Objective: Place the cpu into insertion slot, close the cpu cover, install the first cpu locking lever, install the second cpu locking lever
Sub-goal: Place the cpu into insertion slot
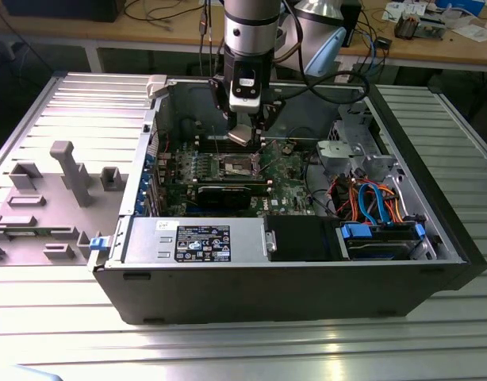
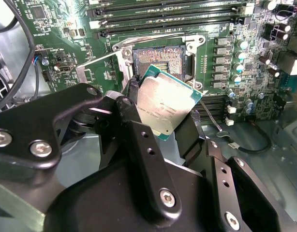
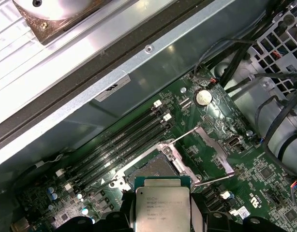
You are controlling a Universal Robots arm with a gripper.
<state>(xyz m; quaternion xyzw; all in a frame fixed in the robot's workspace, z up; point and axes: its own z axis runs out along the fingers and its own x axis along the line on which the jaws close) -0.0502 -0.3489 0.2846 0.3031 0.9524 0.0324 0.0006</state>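
- The gripper (image 2: 160, 110) held the cpu (image 2: 164, 102) by two opposite edges, with the jaws closed on it and the silvery top showing.
- The cpu hung just above the insertion slot (image 2: 160, 57), not yet seated.
- The slot's contact field lay uncovered inside the computer case (image 1: 267, 295).

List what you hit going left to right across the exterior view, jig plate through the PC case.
grey upright post → blue latch → gripper holding the cpu → black box → blue drive caddy
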